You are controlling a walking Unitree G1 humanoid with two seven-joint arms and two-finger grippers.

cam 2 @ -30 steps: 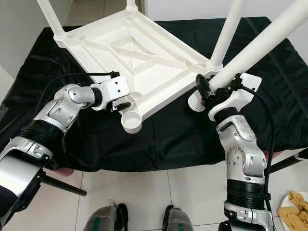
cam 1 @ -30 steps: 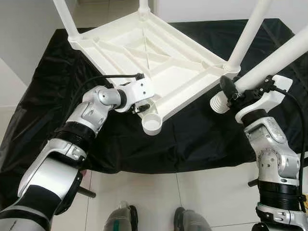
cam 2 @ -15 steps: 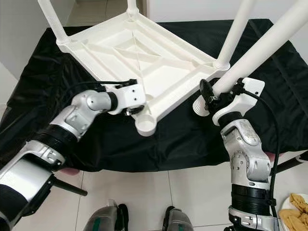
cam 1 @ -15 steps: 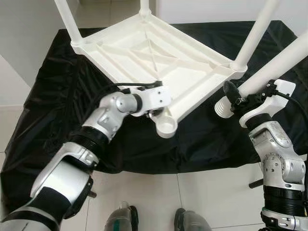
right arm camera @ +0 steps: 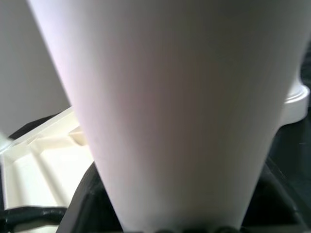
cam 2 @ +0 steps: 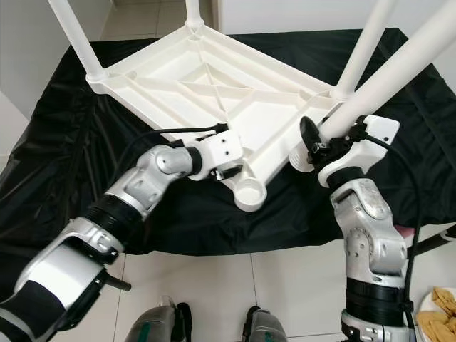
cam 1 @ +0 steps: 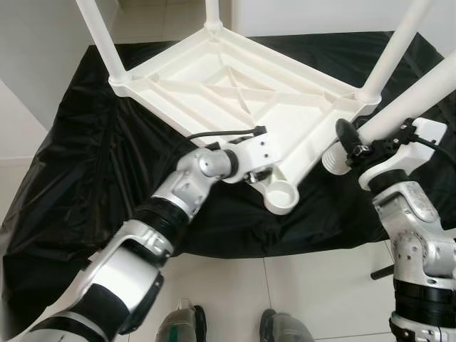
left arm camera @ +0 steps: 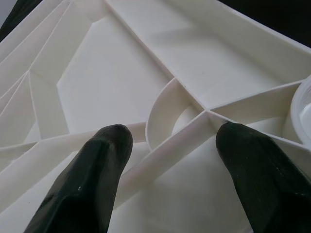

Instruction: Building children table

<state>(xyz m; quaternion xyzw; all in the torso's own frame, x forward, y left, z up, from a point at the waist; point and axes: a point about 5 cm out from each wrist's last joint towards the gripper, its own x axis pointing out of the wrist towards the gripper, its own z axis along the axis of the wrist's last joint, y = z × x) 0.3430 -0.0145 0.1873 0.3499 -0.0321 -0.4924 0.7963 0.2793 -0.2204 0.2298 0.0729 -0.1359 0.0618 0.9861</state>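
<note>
Setting: a black cloth (cam 1: 78, 178) covers a low surface above a pale tiled floor (cam 1: 235, 292).
Left gripper (left arm camera: 172, 145): fingers spread apart over the ribbed underside of the table, close to its near corner; nothing is pinched between the fingers (left arm camera: 92, 165).
Table (cam 1: 235, 92): white plastic, upside down on the cloth, with its near corner pointing toward the robot.
Empty socket (cam 1: 281, 196): a round open cup at the near corner of the table, just beside the left gripper.
Fitted legs (cam 1: 96, 35): three white legs stand up from the other corners, at the far left, far middle and right (cam 1: 392, 50).
Right gripper (cam 2: 322, 142): clenched around the loose leg, near its lower end.
Loose leg (cam 2: 399, 71): a white tapered tube held slanting up and to the right; its ribbed end (cam 1: 333, 158) hangs just beside the table's right edge, apart from the empty socket.
Robot's feet (cam 1: 182, 324): visible on the tiles below the cloth.
</note>
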